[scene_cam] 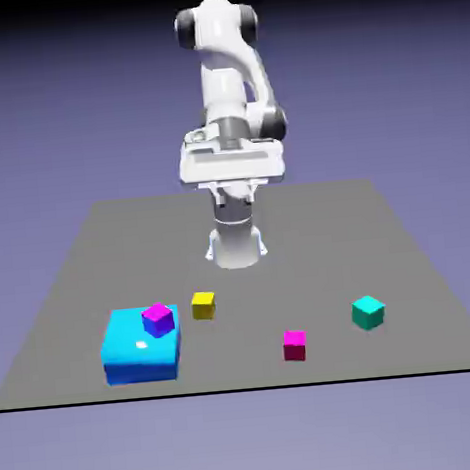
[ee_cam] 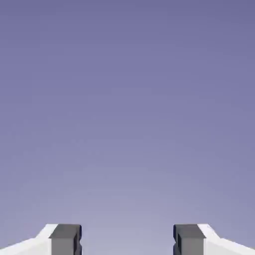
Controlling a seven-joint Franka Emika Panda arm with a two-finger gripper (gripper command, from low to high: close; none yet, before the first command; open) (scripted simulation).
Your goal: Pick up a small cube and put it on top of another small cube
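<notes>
The gripper [ee_cam: 127, 239] is up high, far above the table [scene_cam: 402, 264], with its two fingers wide apart and nothing between them. The hand view shows only the plain backdrop, so the hand is probably not aimed at any cube yet. The pink cube [scene_cam: 295, 344] sits alone near the front edge of the table. The teal cube [scene_cam: 367, 312] sits near it, toward the exterior view's right, not touching. There are no boxes or bowls here. A purple cube with a pink top [scene_cam: 157, 318] rests on a big blue block [scene_cam: 139, 353], and a yellow cube [scene_cam: 203, 304] sits just beside that block.
</notes>
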